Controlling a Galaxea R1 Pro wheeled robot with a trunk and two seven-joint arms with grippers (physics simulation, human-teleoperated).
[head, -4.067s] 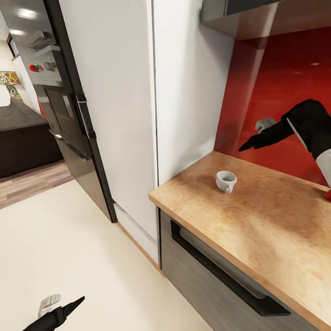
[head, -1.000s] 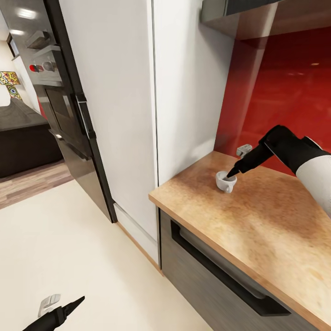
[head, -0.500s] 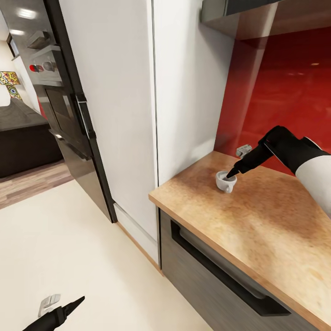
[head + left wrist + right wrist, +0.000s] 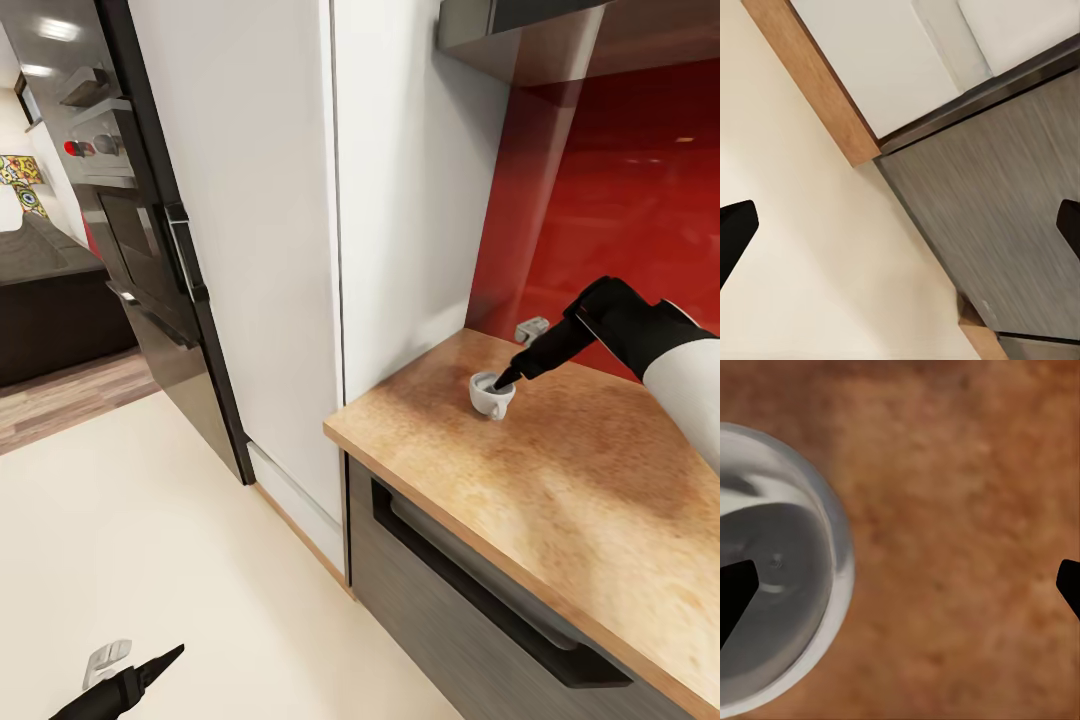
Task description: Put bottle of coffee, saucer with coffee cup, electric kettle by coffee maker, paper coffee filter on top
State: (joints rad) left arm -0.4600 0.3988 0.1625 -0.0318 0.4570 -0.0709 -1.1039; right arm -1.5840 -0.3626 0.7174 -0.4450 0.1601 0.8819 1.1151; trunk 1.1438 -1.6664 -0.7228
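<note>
The small white coffee cup (image 4: pixel 491 395) stands upright on the light wood kitchen countertop (image 4: pixel 560 470), near its left end and close to the red wall. My right gripper (image 4: pixel 505 378) reaches down onto it, open. In the right wrist view one fingertip is inside the cup (image 4: pixel 787 585) and the other hangs over bare countertop (image 4: pixel 960 510), so the right gripper (image 4: pixel 900 585) straddles the cup's wall. My left gripper (image 4: pixel 150 665) hangs low over the floor, open; in the left wrist view the left gripper (image 4: pixel 900 225) has nothing between its fingers.
A tall white cabinet panel (image 4: pixel 300 250) rises just left of the counter, with a black oven column (image 4: pixel 140 220) beyond. The red backsplash (image 4: pixel 620 200) stands behind the cup. A grey drawer front with a dark handle (image 4: pixel 480 590) is below, and a grey slab (image 4: pixel 480 30) overhangs.
About four seconds ago my right arm was raised by the backsplash; it has come down to the cup. Over the last second nothing visibly moved.
</note>
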